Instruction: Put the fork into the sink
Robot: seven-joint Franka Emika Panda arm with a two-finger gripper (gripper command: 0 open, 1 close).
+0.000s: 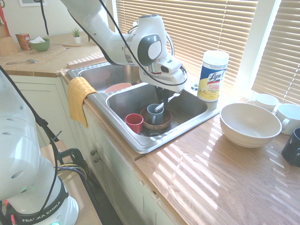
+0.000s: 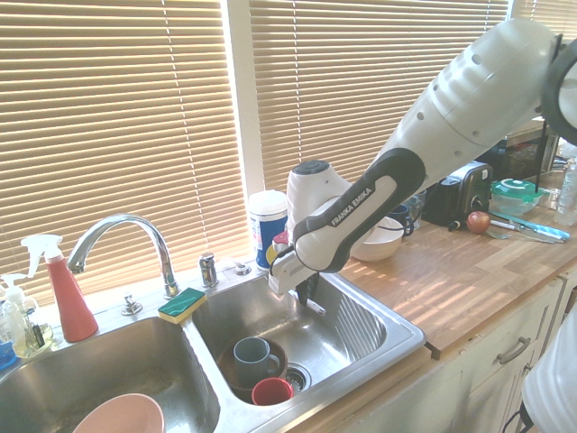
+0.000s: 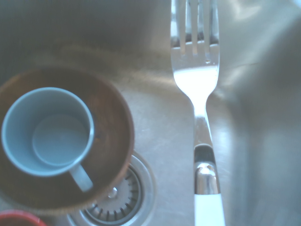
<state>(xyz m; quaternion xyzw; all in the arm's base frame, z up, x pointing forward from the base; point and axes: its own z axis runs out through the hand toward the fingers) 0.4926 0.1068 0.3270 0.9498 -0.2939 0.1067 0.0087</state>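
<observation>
The fork (image 3: 196, 84) has silvery tines, a shiny metal neck and a white handle. It hangs from the claw (image 1: 162, 97), which pinches its handle, tines pointing sideways inside the sink (image 1: 197, 123), above the steel floor of the basin. Just below and beside the claw stands a grey-blue mug (image 1: 154, 114) inside a brown bowl (image 1: 161, 123), next to the drain (image 3: 126, 197). A red cup (image 1: 134, 123) sits beside the bowl. On the desk (image 1: 215, 173) farther off rests a large white bowl (image 1: 249, 124).
</observation>
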